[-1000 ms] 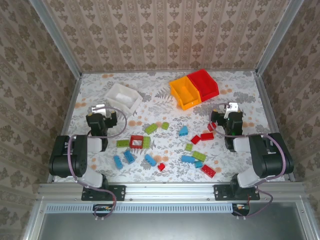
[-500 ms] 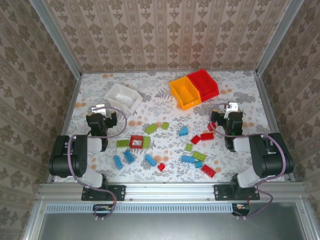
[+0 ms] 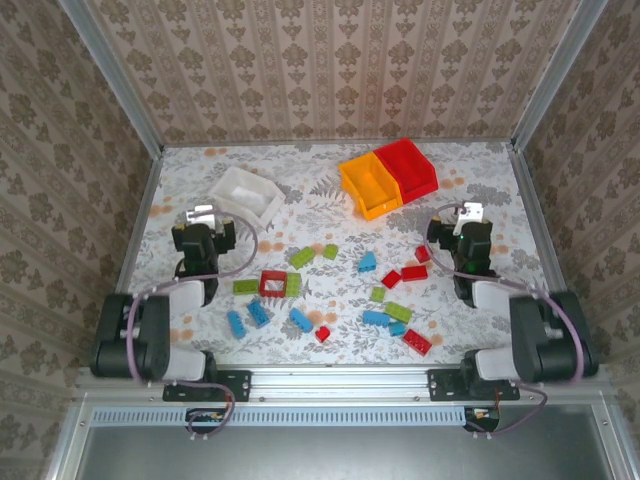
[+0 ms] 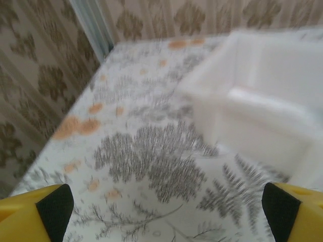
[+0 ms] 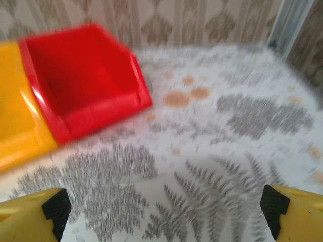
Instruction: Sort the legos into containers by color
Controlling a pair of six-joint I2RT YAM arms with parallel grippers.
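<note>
Your left gripper (image 4: 166, 210) has its fingers (image 4: 50, 207) spread wide over bare worktop (image 4: 146, 166), gripping nothing. The white bin (image 4: 262, 101) sits just ahead of it, near the far left corner. Your right gripper (image 5: 162, 209) is equally wide, its jaws holding nothing. The red bin (image 5: 86, 75) is ahead and to its left, touching the orange-yellow bin (image 5: 15, 121), both towards the far edge. The legos (image 3: 302, 257) lie scattered from the worktop's middle towards its near edge.

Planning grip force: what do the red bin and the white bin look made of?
Red bin: likely smooth moulded plastic, uniform colour with a slight sheen on its rim. White bin: probably plastic too, thin walls, matte-looking, though the view is blurred.
</note>
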